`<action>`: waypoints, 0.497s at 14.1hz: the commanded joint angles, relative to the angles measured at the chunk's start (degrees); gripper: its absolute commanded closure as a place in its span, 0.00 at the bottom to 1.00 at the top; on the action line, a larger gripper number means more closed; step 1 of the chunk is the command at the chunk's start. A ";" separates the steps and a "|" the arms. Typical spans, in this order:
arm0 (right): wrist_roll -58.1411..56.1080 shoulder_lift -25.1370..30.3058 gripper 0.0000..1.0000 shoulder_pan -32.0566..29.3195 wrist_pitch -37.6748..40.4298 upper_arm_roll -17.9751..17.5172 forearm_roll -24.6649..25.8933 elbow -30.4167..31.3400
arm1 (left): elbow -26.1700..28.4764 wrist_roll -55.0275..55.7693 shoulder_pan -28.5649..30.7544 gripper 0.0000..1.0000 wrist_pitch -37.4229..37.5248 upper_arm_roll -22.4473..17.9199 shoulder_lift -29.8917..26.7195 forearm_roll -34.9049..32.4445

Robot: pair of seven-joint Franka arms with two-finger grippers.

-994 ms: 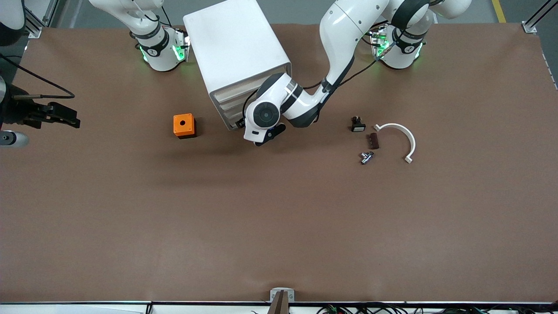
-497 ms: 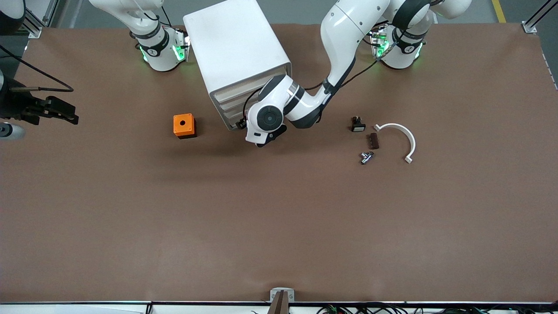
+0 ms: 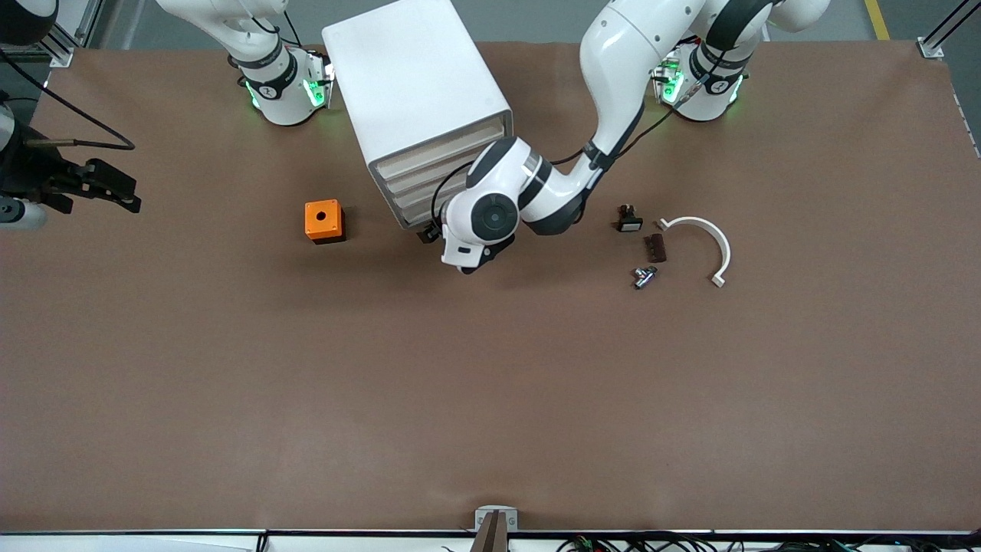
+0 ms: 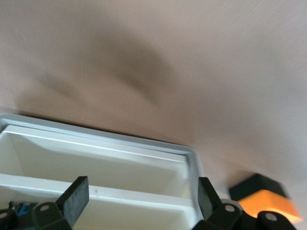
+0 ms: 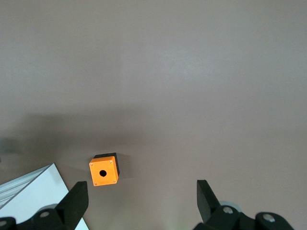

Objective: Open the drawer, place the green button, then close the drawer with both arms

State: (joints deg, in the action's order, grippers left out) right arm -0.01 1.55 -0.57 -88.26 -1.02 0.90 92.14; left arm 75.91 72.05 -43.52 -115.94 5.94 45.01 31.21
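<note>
Since a second ago, left claw (image 3: 465, 264) has shifted a little away from the cabinet (image 3: 418, 100) front. Fingers (image 4: 76, 199) spread, holding nothing, low at the drawer (image 3: 424, 215). Drawer looks shut or barely out; left claw moving away from it. Next: move clear of the cabinet. Button (image 3: 644, 276) lies on the table (image 3: 490, 383) near the white arc (image 3: 701, 245). Right claw (image 3: 115, 195) waits, spread, over the right arm's end.

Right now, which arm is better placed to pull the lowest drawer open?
Left. The left gripper is open right at the cabinet's tray fronts by the lowest drawer. The right gripper hangs open at the right arm's end of the table.
</note>
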 commanded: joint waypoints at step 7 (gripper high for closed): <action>0.19 2.93 0.00 -0.92 -1.21 -0.47 -1.95 2.95 | 1.26 -4.97 12.39 0.00 11.51 -0.84 -17.14 -9.06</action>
State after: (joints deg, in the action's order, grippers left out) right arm -0.01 2.67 -0.57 -88.60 -1.02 0.41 93.20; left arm 75.40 69.83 -33.27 -107.34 4.95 32.29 23.62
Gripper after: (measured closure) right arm 0.000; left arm 0.000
